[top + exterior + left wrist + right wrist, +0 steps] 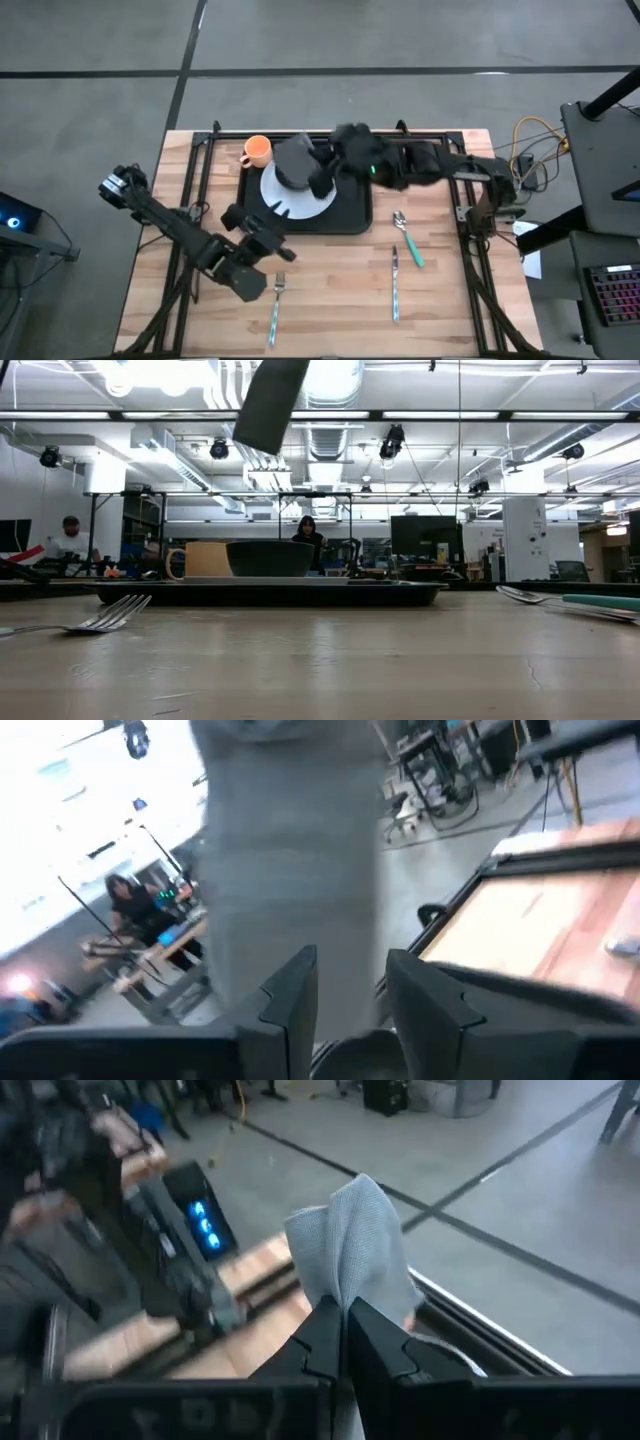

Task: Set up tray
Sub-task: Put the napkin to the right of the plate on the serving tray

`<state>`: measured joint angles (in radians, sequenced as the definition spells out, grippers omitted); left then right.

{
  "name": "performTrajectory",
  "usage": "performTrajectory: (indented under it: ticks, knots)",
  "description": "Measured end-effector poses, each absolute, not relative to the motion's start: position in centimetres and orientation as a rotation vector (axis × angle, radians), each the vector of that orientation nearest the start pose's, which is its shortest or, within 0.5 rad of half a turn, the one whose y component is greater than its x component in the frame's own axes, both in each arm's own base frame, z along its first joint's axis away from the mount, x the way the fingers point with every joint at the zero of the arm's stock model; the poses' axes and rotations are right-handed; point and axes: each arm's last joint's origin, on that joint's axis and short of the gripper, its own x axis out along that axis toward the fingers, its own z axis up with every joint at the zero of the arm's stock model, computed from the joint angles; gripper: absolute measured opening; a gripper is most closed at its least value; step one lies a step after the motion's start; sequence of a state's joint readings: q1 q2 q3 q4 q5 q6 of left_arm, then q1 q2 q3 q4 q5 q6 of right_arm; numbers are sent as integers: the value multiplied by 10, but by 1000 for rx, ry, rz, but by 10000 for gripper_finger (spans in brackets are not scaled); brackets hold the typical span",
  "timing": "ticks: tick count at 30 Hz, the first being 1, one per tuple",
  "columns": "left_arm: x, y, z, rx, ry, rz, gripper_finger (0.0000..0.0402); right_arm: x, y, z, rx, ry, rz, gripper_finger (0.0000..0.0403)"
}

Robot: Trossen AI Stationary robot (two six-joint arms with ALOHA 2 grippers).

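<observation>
R gripper [343,1325] clamped on grey napkin [352,1240], above tray | L gripper [350,1005] jaws part-open, holding nothing visible, near tray's front-left corner | tray [352,218] table centre-back: white plate [322,203] carrying dark bowl [294,164], orange mug [257,151]

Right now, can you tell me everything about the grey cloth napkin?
The soft grey woven cloth napkin is folded and bunched into a peak. The right pincer is shut on its upper part, lifting it above the large black rectangular tray. From above it hangs over the white round plate. Whether the left pincer touches it is unclear.
</observation>
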<state>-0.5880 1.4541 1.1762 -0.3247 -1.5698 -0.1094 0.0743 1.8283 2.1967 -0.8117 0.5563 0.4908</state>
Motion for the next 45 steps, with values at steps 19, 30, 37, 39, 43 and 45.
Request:
performTrajectory:
  ticks: [19, 30, 37, 39, 43, 45]
  knots:
    - [281, -106, 317, 229, 142, 1109, 102, 418, -9, 448, 450, 195, -451, 8]
    - [288, -85, 320, 139, 93, 1184, 102, 419, -7, 449, 467, 187, -437, 8]
    - [287, -86, 322, 134, 90, 1182, 11, 419, -6, 448, 458, 199, -420, 8]
    - [287, -86, 322, 138, 92, 1181, 4, 418, -5, 449, 443, 203, -414, 8]
    - [285, -91, 321, 145, 95, 1162, 0, 416, -1, 451, 354, 227, -367, 10]
    - [283, -97, 320, 161, 104, 1142, 0, 411, 1, 454, 330, 242, -362, 18]
